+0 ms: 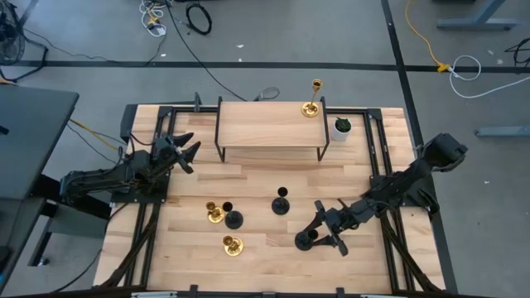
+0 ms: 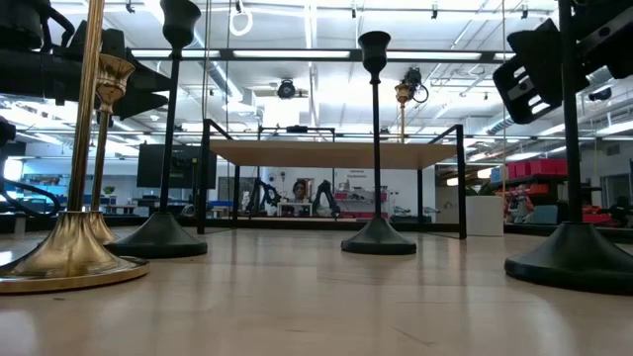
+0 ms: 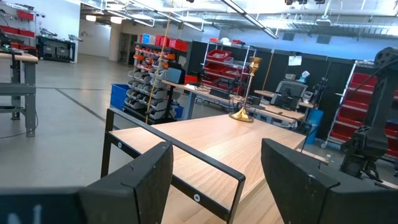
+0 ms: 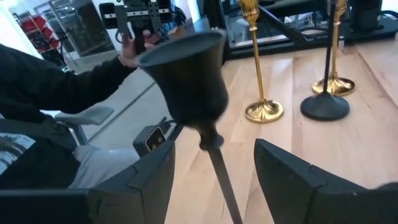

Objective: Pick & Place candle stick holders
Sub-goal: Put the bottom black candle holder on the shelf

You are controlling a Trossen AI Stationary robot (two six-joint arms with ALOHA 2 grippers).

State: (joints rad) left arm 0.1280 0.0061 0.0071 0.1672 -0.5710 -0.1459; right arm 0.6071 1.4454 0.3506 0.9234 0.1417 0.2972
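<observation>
A black holder (image 1: 305,241) stands on its round base at the table's near right. My right gripper (image 1: 325,228) is open, one finger on either side of its thin stem (image 4: 219,177), below the cup (image 4: 186,68), without touching. Another black holder (image 1: 281,203) stands mid-table. Two gold holders (image 1: 215,213) (image 1: 232,244) and one black holder (image 1: 233,219) stand near the left centre. One gold holder (image 1: 312,106) stands on the raised shelf and also shows in the left wrist view (image 3: 245,112). My left gripper (image 1: 185,154) is open and empty at the shelf's left end.
A raised wooden shelf on a black frame (image 1: 269,124) spans the far middle of the table. A small white pot with a green plant (image 1: 341,127) stands at its right end. In the right wrist view, a person (image 4: 56,87) sits beyond the table's edge.
</observation>
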